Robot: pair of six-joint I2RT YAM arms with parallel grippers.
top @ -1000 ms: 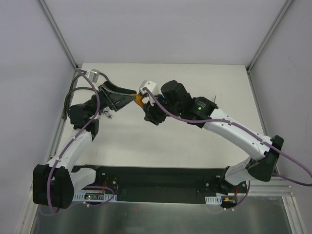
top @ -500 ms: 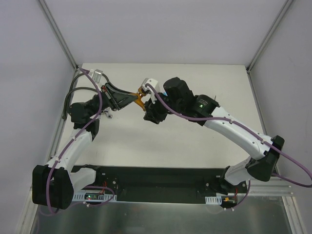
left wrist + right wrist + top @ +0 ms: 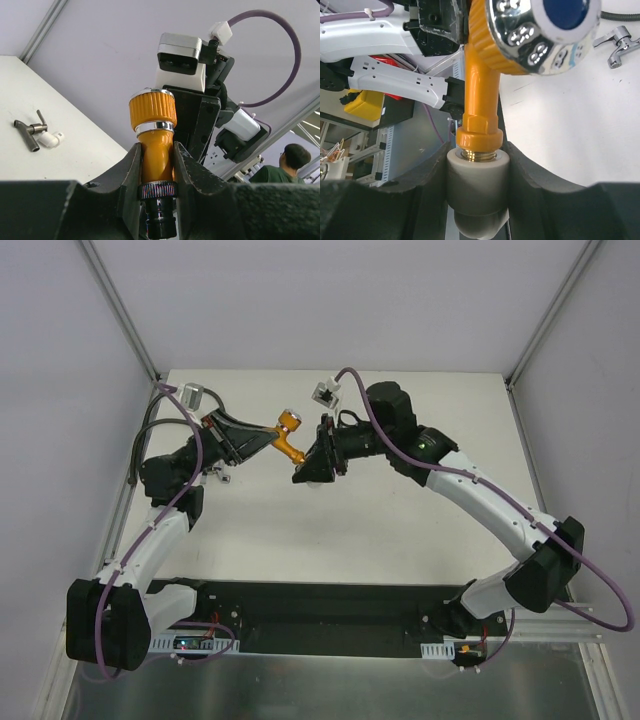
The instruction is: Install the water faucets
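Note:
The orange faucet (image 3: 290,440) hangs above the table between both arms. My left gripper (image 3: 266,441) is shut on its orange body (image 3: 156,155), just above the black nozzle end. My right gripper (image 3: 312,466) is shut on a white elbow fitting (image 3: 476,187), and the orange faucet's (image 3: 481,90) brass thread sits in that fitting's mouth. In the left wrist view a dark grey-brown faucet (image 3: 27,134) lies on the table beside another white elbow fitting (image 3: 49,139). No blue faucet is in view.
A silver lever tap (image 3: 619,44) and a black hose (image 3: 620,16) lie on the white table (image 3: 400,520). The hose (image 3: 150,430) curls by the left arm, with a small metal part (image 3: 222,476) under that arm. Walls close in left, right and back.
My left gripper has shut on the orange faucet. The right wrist has rolled, swinging its camera up and to the right, and the faucet's knob now shows from above.

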